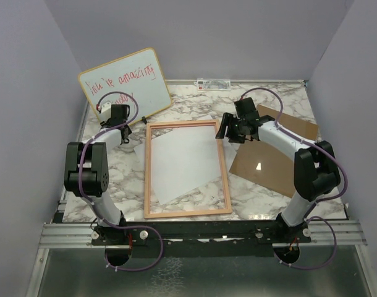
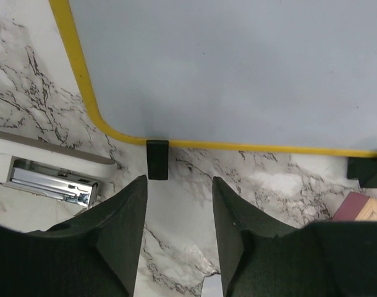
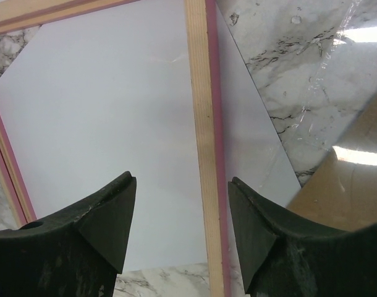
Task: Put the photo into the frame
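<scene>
We log right tool (image 3: 182, 180) nearer, wide, empty, above right rail of frame (image 1: 188, 214) | photo (image 1: 179, 164) skewed, mostly left of it, long axis left-right | left tool (image 2: 179, 180) part-open, empty

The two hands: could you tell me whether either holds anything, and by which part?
Nothing is held: the right hand is open over the frame, the left hand open beside the whiteboard.

I see the photo (image 1: 182, 164) lying white side up, skewed, under the flat-lying pinkish light-wood frame (image 1: 186, 214).
</scene>
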Robot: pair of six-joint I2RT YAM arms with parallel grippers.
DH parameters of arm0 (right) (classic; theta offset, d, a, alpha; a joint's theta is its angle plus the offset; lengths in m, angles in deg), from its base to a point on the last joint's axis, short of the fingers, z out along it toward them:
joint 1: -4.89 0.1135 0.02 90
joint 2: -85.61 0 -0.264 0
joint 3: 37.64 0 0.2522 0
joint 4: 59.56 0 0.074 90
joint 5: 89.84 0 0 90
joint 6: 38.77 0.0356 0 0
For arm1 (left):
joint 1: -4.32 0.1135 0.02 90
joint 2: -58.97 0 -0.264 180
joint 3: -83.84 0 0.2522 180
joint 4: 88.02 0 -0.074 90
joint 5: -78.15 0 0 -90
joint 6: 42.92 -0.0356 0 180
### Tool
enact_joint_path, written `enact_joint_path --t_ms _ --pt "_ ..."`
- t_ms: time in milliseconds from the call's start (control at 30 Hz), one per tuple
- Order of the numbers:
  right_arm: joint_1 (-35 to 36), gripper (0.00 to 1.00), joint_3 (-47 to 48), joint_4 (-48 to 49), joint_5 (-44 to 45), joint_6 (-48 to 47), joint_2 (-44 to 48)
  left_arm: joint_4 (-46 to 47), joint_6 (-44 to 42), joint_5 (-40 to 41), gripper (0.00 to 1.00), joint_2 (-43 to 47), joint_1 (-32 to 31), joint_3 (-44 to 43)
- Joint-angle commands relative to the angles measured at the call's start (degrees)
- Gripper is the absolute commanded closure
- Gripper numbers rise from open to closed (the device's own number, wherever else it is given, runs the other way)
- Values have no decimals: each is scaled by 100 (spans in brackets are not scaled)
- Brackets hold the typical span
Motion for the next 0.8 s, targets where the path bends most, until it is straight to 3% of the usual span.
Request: enact_joint_path --t_ms 0,200,767 --pt "-47 35 203 -18 -63 -54 -226 462 37 524 55 -223 31 -62" --pt "-42 37 476 -134 20 -133 -427 711 -92 449 65 -490 261 -102" --pt "-39 38 996 -429 129 -188 -808 800 -427 -88 66 -1512 743 -1296"
